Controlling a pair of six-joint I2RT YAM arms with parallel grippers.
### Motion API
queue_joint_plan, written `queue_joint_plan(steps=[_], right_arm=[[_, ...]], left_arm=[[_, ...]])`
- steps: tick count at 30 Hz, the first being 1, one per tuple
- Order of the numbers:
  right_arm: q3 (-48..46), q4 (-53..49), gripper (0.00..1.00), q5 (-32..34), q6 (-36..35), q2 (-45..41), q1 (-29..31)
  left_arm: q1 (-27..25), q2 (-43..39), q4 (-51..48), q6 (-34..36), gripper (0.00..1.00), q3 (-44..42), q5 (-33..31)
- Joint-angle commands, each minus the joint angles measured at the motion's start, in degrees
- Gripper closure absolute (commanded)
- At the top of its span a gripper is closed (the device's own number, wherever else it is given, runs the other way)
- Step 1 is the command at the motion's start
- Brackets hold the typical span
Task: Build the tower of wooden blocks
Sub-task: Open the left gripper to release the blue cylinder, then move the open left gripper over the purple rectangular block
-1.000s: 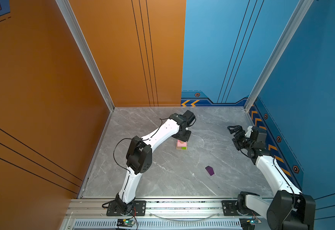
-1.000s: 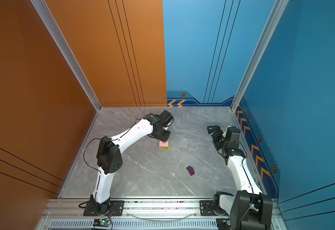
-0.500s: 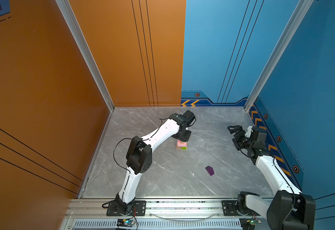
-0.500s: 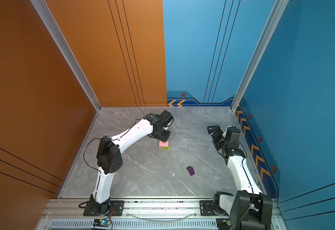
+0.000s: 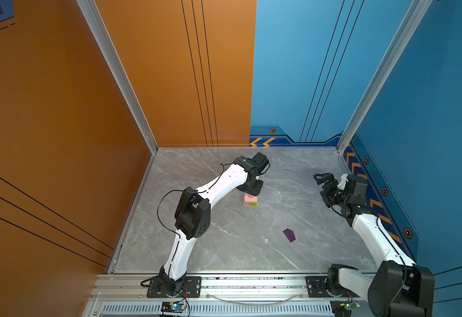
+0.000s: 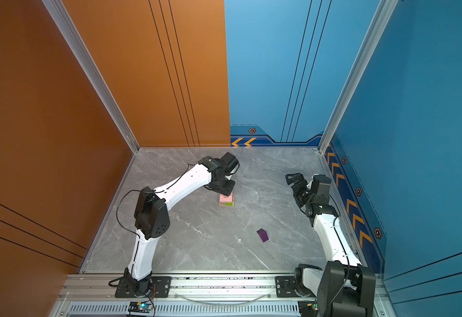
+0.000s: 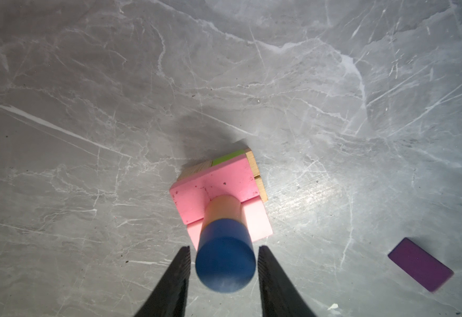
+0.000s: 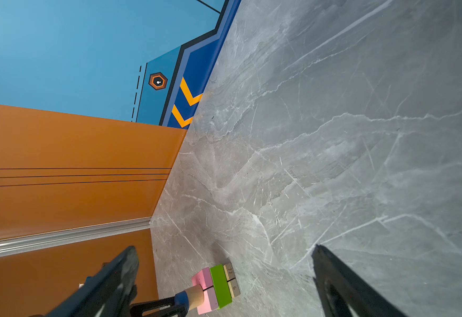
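1. The wood block tower (image 5: pixel 250 199) (image 6: pixel 226 199) stands on the grey marbled counter (image 5: pixel 224 255), a little toward the far side of its middle.
2. In the left wrist view its base is tan bars (image 7: pixel 256 171) and a lime-green bar (image 7: pixel 228 157). Two pink slabs (image 7: pixel 213 186) lie side by side on them.
3. A tan cylinder (image 7: pixel 222 207) stands upright on the pink slabs, and a blue cylinder (image 7: pixel 225 260) sits on top of it.
4. The left hand (image 7: pixel 223 248) (image 5: pixel 251 188) hangs directly over the tower, pointing down.
5. Its two black fingers (image 7: pixel 179 274) are apart, one on each side of the blue cylinder. A thin strip of counter shows between each finger and the cylinder, so the left hand grips nothing.
6. The purple peaked block (image 5: pixel 289 235) (image 6: pixel 262 235) (image 7: pixel 420 264) lies flat on the counter. It is nearer and to the right of the tower, well apart from it and from both hands.
7. The right hand (image 5: pixel 323 188) (image 6: pixel 297 188) (image 8: pixel 224 248) is raised at the right side of the counter, near the blue wall, and points left toward the tower.
8. Its fingers (image 8: pixel 125 271) are spread wide, and nothing is held between them.
9. In the right wrist view the tower (image 8: pixel 216 285) appears beyond that hand. The left hand's fingertips flank the blue cylinder there.
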Motion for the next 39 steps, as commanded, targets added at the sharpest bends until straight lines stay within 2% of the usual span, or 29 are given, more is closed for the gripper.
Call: queue_joint_plan(steps=[1, 7, 12, 20, 28, 39], right_arm=[[-0.12, 1.21, 0.00, -0.67, -0.83, 0.29, -0.36], [-0.06, 1.21, 0.00, -0.76, -0.83, 0.29, -0.33], [-0.07, 1.07, 0.00, -0.68, -0.82, 0.21, -0.32], [-0.15, 0.95, 0.00, -0.58, -0.74, 0.28, -0.33], [-0.14, 0.62, 0.00, -0.76, -1.00, 0.23, -0.32], [0.48, -5.43, 0.00, 1.79, -3.28, -5.40, -0.89]], left_arm=[[0.47, 0.91, 0.14, -0.35, 0.54, 0.01, 1.16], [0.32, 0.38, 0.21, -0.35, 0.35, 0.03, 1.20], [-0.08, -1.26, 0.19, -0.30, 0.26, -0.02, 0.79], [-1.99, -7.20, 0.16, 0.34, 0.23, -0.18, -1.56], [-7.96, -11.83, 0.18, 2.44, 0.23, 0.08, -2.31], [-18.69, -6.04, 0.07, 5.03, 0.25, 0.60, 0.64]])
